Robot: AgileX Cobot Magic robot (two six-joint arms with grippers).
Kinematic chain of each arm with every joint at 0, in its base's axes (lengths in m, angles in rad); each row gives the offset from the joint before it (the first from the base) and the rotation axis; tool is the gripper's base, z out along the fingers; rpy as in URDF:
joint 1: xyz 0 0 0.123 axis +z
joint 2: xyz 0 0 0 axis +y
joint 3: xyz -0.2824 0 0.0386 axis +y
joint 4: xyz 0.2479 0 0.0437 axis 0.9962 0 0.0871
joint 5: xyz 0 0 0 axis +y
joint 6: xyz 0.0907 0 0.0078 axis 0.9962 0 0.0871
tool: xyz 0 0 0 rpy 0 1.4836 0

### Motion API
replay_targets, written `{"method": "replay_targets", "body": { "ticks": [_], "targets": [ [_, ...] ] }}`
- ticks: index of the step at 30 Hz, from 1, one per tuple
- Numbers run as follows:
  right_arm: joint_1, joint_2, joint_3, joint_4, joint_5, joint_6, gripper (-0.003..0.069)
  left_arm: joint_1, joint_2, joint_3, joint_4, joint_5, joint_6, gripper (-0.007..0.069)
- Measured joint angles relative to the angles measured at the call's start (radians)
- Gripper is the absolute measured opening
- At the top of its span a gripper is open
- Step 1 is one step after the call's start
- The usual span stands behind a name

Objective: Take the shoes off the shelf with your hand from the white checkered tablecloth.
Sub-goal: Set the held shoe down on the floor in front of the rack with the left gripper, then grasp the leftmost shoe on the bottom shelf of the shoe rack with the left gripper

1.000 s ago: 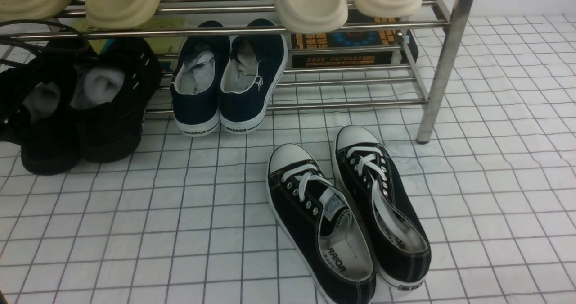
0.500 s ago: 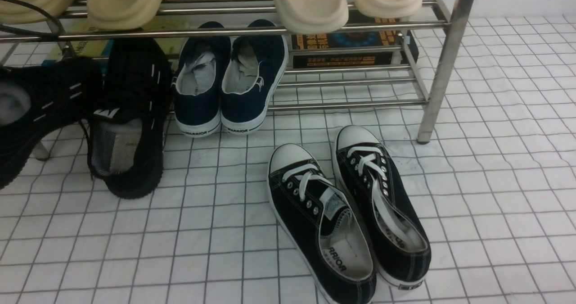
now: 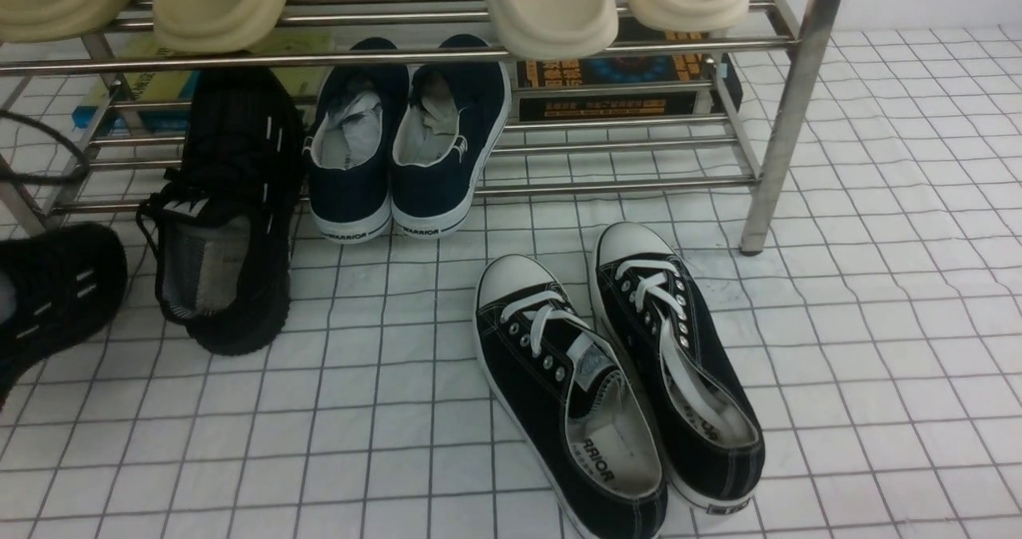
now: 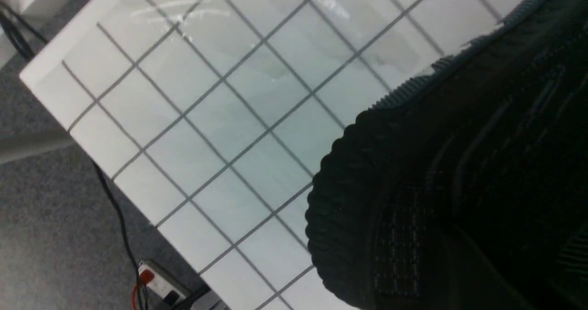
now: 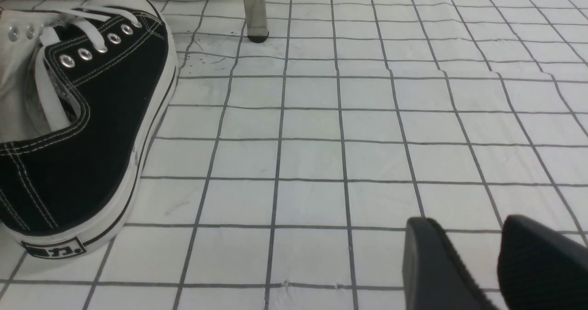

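One black knit shoe (image 3: 56, 299) shows at the front view's left edge, over the white checkered tablecloth (image 3: 878, 323). It fills the left wrist view (image 4: 459, 163), near the table's corner. My left gripper is hidden behind it and shut on it. The other black knit shoe (image 3: 227, 227) lies tipped, toe on the lower bars of the silver shelf (image 3: 790, 100) and heel on the cloth. My right gripper (image 5: 464, 222) hovers open over bare cloth (image 5: 321, 154), nothing between its fingers.
Navy white-soled low-tops (image 3: 407, 148) sit on the shelf's lower tier, beige slippers (image 3: 551, 4) on the upper one. Black canvas sneakers (image 3: 615, 371) lie on the cloth in front. Boxes (image 3: 623, 84) stand behind the shelf. Grey floor (image 4: 46, 218) and a power strip (image 4: 156, 280) lie beyond the table's corner.
The held shoe has been lifted away from the shelf and moved to the left edge of the front view. Its partner tipped over against the lower bars and now lies still.
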Motion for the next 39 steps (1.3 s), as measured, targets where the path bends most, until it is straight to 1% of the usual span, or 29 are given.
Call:
{"method": "replay_targets", "body": {
  "ticks": [5,8,11,14,17,18,19,22,23,24,25,27,28,29,30,32,35,39],
  "targets": [
    [0.000,0.000,0.000,0.000,0.000,0.003,0.0239,0.000,-0.002,0.125,-0.056,-0.094,-0.003,0.0019],
    [0.000,0.000,0.000,0.000,0.000,0.004,0.0239,0.000,-0.002,0.165,-0.064,-0.126,-0.003,0.0024],
    [0.000,0.000,0.000,0.000,0.000,0.004,0.0239,0.000,-0.002,0.194,-0.061,-0.141,-0.006,0.0058],
    [0.000,0.000,0.000,0.000,0.000,0.004,0.0239,0.000,-0.003,0.195,-0.052,-0.150,-0.006,0.0133],
    [0.000,0.000,0.000,0.000,0.000,0.005,0.0239,0.000,-0.003,0.194,-0.039,-0.169,-0.010,0.0255],
    [0.000,0.000,0.000,0.000,0.000,0.005,0.0239,0.000,-0.003,0.194,-0.039,-0.170,-0.010,0.0264],
    [0.000,0.000,0.000,0.000,0.000,0.005,0.0239,0.000,-0.003,0.183,-0.031,-0.183,-0.013,0.0346],
    [0.000,0.000,0.000,0.000,0.000,0.005,0.0239,0.000,-0.003,0.143,-0.049,-0.211,-0.005,0.0451],
    [0.000,0.000,0.000,0.000,0.000,0.005,0.0239,0.000,-0.003,0.136,-0.054,-0.213,-0.003,0.0456],
    [0.000,0.000,0.000,0.000,0.000,0.005,0.0239,0.000,-0.003,0.118,-0.099,-0.233,0.029,0.0477],
    [0.000,0.000,0.000,0.000,0.000,0.005,0.0239,-0.002,-0.003,0.113,-0.114,-0.241,0.043,0.0484],
    [0.000,0.000,0.000,0.000,0.000,0.005,0.0239,-0.047,0.001,0.090,-0.227,-0.314,0.168,0.0496],
    [0.000,0.000,0.000,0.000,0.000,0.005,0.0239,-0.047,0.001,0.089,-0.227,-0.321,0.168,0.0497],
    [0.000,0.000,0.000,0.000,0.000,0.005,0.0239,-0.099,0.014,0.083,-0.280,-0.388,0.253,0.0498],
    [0.000,0.000,0.000,0.000,0.000,0.005,0.0239,-0.105,0.020,0.081,-0.283,-0.395,0.262,0.0498],
    [0.000,0.000,0.000,0.000,0.000,0.005,0.0239,-0.172,0.057,0.070,-0.303,-0.496,0.339,0.0498],
    [0.000,0.000,0.000,0.000,0.000,0.005,0.0239,-0.213,0.107,0.065,-0.282,-0.576,0.361,0.0498],
    [0.000,0.000,0.000,0.000,0.000,0.005,0.0239,-0.223,0.160,0.065,-0.257,-0.620,0.365,0.0498]
  ]
}}
